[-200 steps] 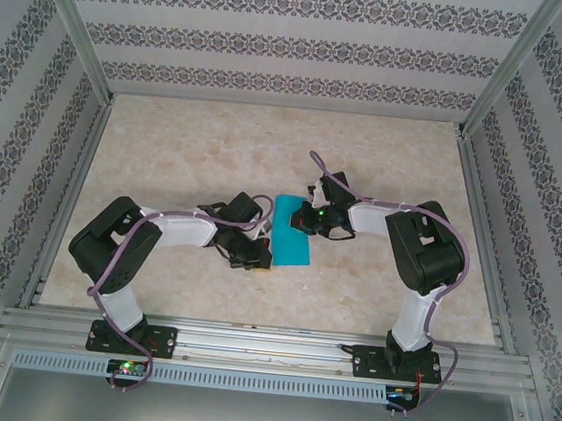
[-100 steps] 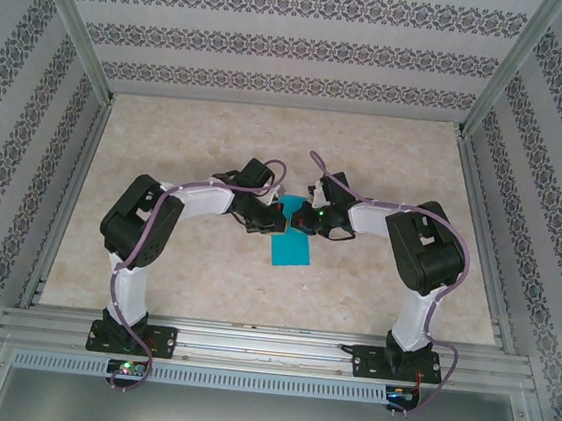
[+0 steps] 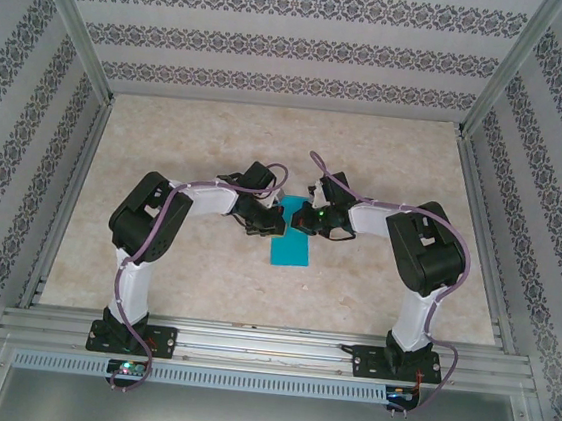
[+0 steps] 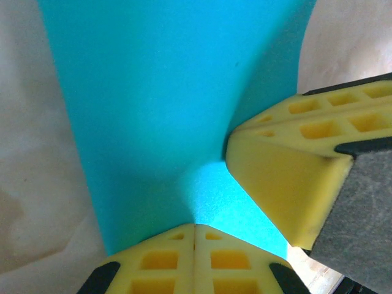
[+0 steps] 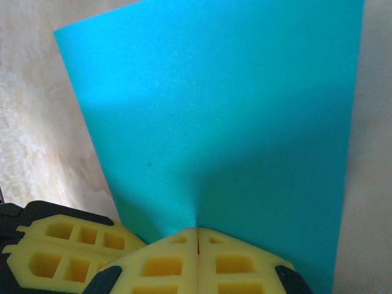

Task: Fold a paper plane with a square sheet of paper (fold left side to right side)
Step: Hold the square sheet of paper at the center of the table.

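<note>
The left gripper (image 3: 267, 225) and right gripper (image 3: 301, 219), both closed on nothing, press the far end of the folded square sheet of paper (image 3: 292, 251), probably to flatten its crease.

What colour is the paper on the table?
The paper is plain teal-blue, with no print; the right wrist view shows it best.

L arm (image 3: 207, 199) bent inward | L jaws shut | R arm (image 3: 373, 218) bent inward | R jaws shut
</note>
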